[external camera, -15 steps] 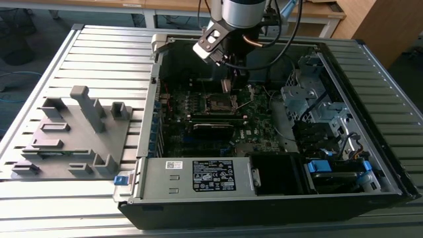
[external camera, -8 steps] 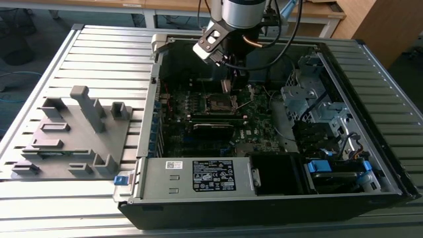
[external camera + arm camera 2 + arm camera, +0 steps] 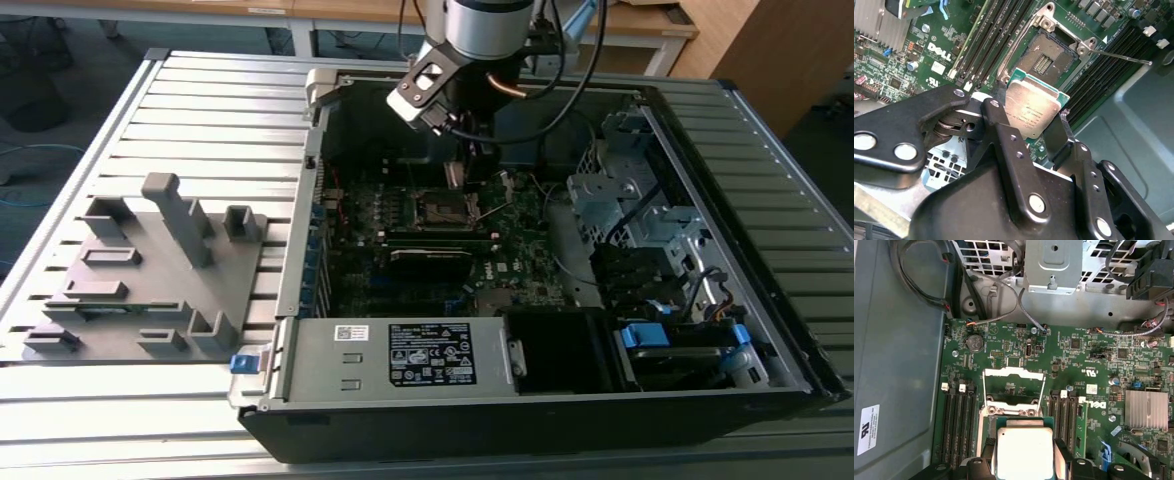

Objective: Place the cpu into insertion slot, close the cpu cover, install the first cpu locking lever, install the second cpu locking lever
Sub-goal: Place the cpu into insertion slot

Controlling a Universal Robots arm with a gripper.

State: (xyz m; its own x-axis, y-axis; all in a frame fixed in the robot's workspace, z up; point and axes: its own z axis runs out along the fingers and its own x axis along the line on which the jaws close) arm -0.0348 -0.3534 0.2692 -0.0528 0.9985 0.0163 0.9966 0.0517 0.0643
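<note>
While the claw (image 3: 1031, 122) grips the cpu (image 3: 1035, 107) by its edges just above the open insertion slot (image 3: 1046, 57) — cpu cover (image 3: 1014, 372) raised — placement is in hand; seating likely needs square, level alignment.

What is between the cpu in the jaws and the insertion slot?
Nothing. In the second wrist view the stretch from the cpu to the open insertion slot is bare.

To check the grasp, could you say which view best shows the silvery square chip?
The second wrist view: the silvery square cpu sits gripped between black fingers. The first wrist view cuts it off; the exterior view leaves it too small.
</note>
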